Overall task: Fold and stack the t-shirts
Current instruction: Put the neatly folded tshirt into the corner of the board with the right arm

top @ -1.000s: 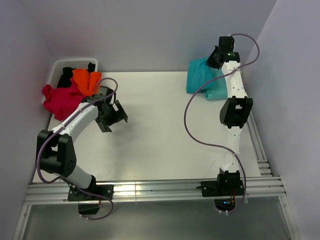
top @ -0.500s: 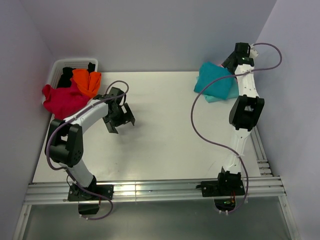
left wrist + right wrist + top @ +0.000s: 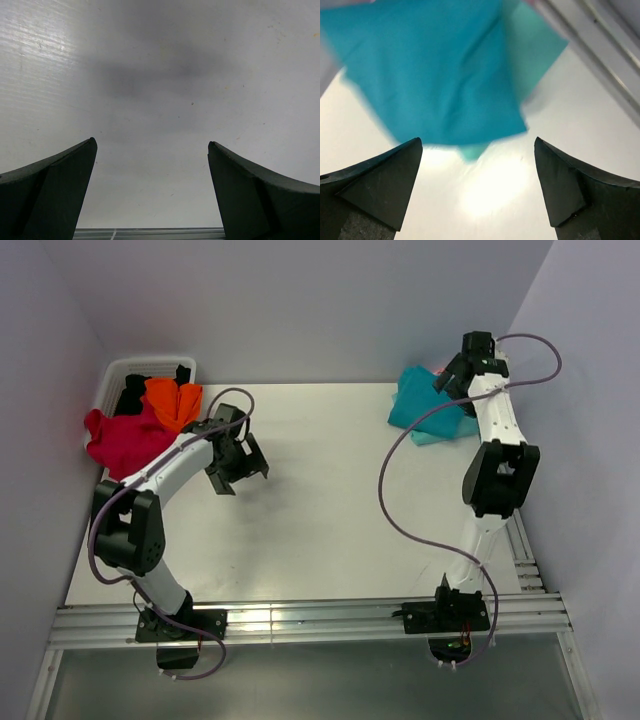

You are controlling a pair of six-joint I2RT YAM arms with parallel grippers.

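Note:
A folded teal-blue t-shirt (image 3: 425,405) (image 3: 435,75) lies at the far right of the table, on top of a mint-green t-shirt (image 3: 443,434) (image 3: 535,45) whose edges stick out beneath it. My right gripper (image 3: 455,380) (image 3: 477,142) hovers just above that pile, open, with nothing between its fingers. At the far left, a crimson t-shirt (image 3: 120,440), an orange t-shirt (image 3: 172,402) and a black t-shirt (image 3: 135,395) spill from the basket. My left gripper (image 3: 240,465) (image 3: 151,142) is open over bare table to the right of them, holding nothing.
The white slotted basket (image 3: 115,370) stands in the far left corner against the walls. Metal rails (image 3: 300,620) run along the near edge and along the right side (image 3: 520,530). Purple cables loop from both arms over the tabletop.
My right gripper has opened and let go of the teal-blue shirt, which now rests on the mint-green one. The left arm has swung a little toward the far side, still open.

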